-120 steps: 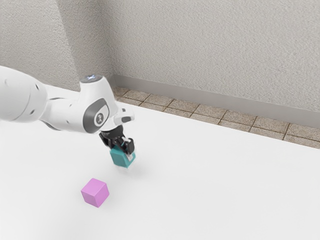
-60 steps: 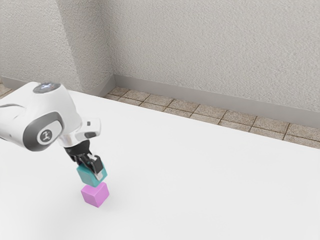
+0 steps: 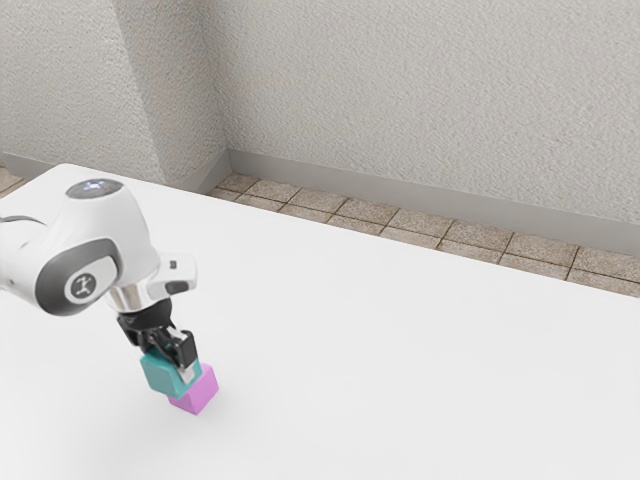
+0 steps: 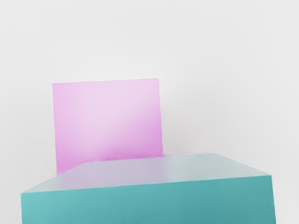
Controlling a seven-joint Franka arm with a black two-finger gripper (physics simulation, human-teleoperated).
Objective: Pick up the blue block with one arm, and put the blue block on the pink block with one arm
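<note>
Since half a second ago the arm has dropped and shifted toward the exterior view's left. The blue block was directly over the pink one and now sits lower and off to that side. Pink block hasn't moved.

Nearest the camera in the exterior view: small matte pink block [image 3: 202,394], a cube, resting on the smooth white table [image 3: 400,350]. Only the part of it toward the exterior view's right shows.

The small matte teal-tinted blue block [image 3: 157,376], also a cube, overlaps the rest of it from the exterior view's left. Its lower edge reads below the pink block's top face. Can't tell whether the two touch, or whether the blue block is off the table.

Black two-finger tool [image 3: 167,358] is clamped on the blue block from above, one finger on each side. The block is held slightly rotated relative to the pink one.

Wrist view: blue block [image 4: 149,196] is right under the hand, top face and one side face showing. Pink block [image 4: 107,121] lies just beyond it, with its near edge hidden behind the blue block's top face. Bare white table [image 4: 224,70] lies around both.

Above the tool, the glossy white arm [image 3: 90,270] with grey joint caps comes in from the exterior view's left, wrist pointing down.

Further back, the table runs to its far edge. Beyond that is a strip of brown tiled floor [image 3: 450,235], then a grey baseboard [image 3: 400,195], then a rough grey plaster wall [image 3: 420,90] with a corner at upper left.
</note>
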